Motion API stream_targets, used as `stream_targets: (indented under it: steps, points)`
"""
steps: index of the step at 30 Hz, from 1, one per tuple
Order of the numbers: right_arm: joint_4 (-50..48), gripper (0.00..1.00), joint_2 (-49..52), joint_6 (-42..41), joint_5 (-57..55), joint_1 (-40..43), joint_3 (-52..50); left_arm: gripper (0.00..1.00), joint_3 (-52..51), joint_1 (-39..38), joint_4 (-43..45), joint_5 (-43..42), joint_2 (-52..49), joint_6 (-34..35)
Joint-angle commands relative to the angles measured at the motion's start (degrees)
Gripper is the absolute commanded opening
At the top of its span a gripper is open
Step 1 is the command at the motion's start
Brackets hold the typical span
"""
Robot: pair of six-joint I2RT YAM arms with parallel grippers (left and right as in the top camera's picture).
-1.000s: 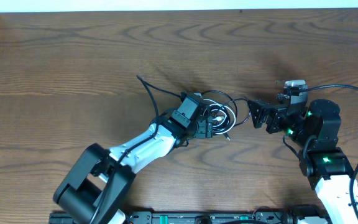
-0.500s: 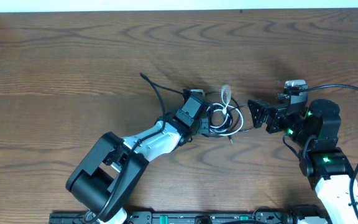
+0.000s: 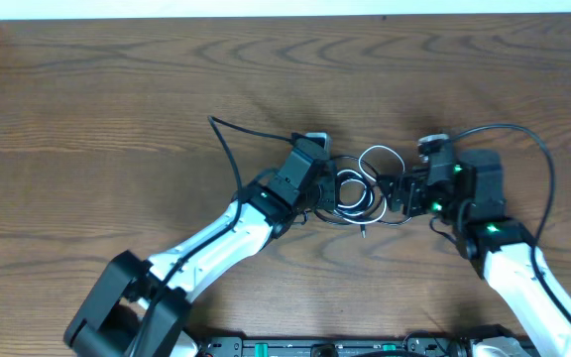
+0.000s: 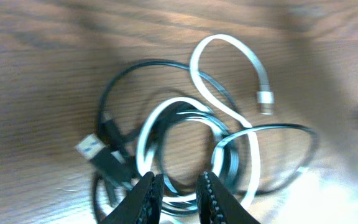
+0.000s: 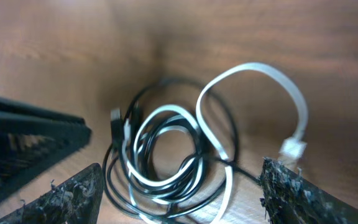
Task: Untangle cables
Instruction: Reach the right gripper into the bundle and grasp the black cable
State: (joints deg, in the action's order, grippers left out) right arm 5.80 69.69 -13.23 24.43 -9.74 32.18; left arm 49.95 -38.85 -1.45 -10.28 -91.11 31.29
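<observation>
Left gripper [image 4: 178, 180]: jaws nearly shut and empty, above the cable coil [image 3: 350, 193]. The white cable [image 4: 222, 38] loops out beyond, its plug end free (the black cable [image 4: 148, 61] encircles it). The right gripper [image 5: 180, 171], jaws wide apart, faces the coil across the tabletop [image 3: 117, 99].

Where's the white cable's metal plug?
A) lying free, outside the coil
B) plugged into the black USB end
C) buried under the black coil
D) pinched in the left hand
A: the left wrist view shows the white cable curling out of the coil, its metal plug bare on the table, apart from the left hand.
</observation>
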Motion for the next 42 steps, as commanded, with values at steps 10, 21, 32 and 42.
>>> stream_targets:
  steps: [10, 21, 32, 42]
  points:
    - [-1.97, 0.64, 14.03, -0.04, -3.28, -2.36, 1.03, 0.34, -0.11, 0.31, -3.23, 1.36, 2.05, -3.39]
    - [-7.17, 0.45, 18.51, -1.33, -10.6, -6.88, 1.03, 0.44, -0.13, 0.31, -3.65, 3.3, -1.44, -3.37]
    - [-10.6, 0.42, 19.89, -1.79, -13.94, -9.46, 1.03, 0.47, -0.13, 0.31, -3.65, 3.28, -3.13, -3.34]
    - [-12.48, 0.01, 20.74, -1.73, -21.49, -13.55, 1.49, 0.48, -0.13, 0.31, -3.63, 3.28, -3.13, -3.34]
